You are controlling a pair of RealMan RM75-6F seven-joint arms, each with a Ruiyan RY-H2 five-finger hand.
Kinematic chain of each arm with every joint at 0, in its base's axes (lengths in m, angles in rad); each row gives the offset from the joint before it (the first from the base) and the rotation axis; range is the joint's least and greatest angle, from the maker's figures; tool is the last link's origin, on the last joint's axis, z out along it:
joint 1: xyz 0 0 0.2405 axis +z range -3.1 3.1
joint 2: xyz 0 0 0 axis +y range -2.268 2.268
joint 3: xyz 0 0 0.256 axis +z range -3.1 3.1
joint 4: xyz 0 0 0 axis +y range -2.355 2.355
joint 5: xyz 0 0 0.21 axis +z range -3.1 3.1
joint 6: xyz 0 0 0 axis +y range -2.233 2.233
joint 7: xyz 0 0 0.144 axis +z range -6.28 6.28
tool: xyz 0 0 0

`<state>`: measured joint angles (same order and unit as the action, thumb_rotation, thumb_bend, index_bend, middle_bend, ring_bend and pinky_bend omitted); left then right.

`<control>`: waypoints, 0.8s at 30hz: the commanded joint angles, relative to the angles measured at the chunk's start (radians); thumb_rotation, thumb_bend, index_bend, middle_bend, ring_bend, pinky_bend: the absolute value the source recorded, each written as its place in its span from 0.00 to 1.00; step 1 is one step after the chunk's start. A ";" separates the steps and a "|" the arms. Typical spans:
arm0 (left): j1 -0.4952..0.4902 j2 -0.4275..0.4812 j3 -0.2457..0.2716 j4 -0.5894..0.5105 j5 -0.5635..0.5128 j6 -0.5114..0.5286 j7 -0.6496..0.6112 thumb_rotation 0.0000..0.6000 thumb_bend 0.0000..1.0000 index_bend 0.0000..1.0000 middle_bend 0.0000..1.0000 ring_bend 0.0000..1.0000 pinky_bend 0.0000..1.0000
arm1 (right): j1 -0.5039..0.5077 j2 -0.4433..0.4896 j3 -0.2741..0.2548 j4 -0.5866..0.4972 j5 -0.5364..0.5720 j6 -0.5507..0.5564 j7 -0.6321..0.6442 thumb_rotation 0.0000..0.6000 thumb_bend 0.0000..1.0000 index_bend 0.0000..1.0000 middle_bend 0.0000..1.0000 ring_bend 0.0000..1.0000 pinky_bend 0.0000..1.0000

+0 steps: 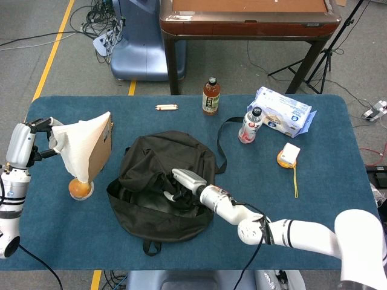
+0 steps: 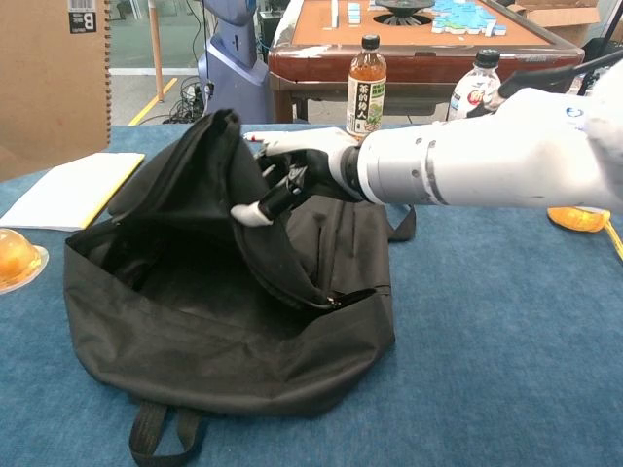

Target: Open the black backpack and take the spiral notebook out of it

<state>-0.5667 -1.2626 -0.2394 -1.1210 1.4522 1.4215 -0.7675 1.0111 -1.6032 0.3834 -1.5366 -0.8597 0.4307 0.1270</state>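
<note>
The black backpack (image 1: 158, 181) lies unzipped in the middle of the blue table, its mouth showing dark in the chest view (image 2: 195, 311). My right hand (image 1: 184, 183) is letting go of the upper flap of the backpack, low over the opening; the chest view shows this hand (image 2: 297, 165) with fingers in the fabric. My left hand (image 1: 31, 136) holds the spiral notebook (image 1: 86, 148) up in the air at the table's left, clear of the backpack. Brown cover, white pages. In the chest view only the notebook's cover (image 2: 49, 83) shows at top left; the left hand is out of frame there.
An orange (image 1: 80, 189) sits under the notebook, beside a yellow-edged pad (image 2: 68, 190). At the back stand a tea bottle (image 1: 210, 96), a water bottle (image 1: 250, 125) and a wipes pack (image 1: 283, 111). A tape measure (image 1: 289, 155) lies right, and a wooden table (image 1: 248, 24) behind.
</note>
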 commanded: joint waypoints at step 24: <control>-0.063 -0.017 0.163 -0.287 0.125 -0.197 0.292 1.00 0.36 0.32 0.39 0.35 0.41 | -0.334 0.450 0.048 -0.388 -0.466 0.305 0.230 1.00 0.57 0.26 0.25 0.13 0.28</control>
<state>-0.6214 -1.3201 -0.0944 -1.3442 1.5778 1.2677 -0.5191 0.6906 -1.1693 0.4374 -1.9200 -1.3244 0.7161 0.3609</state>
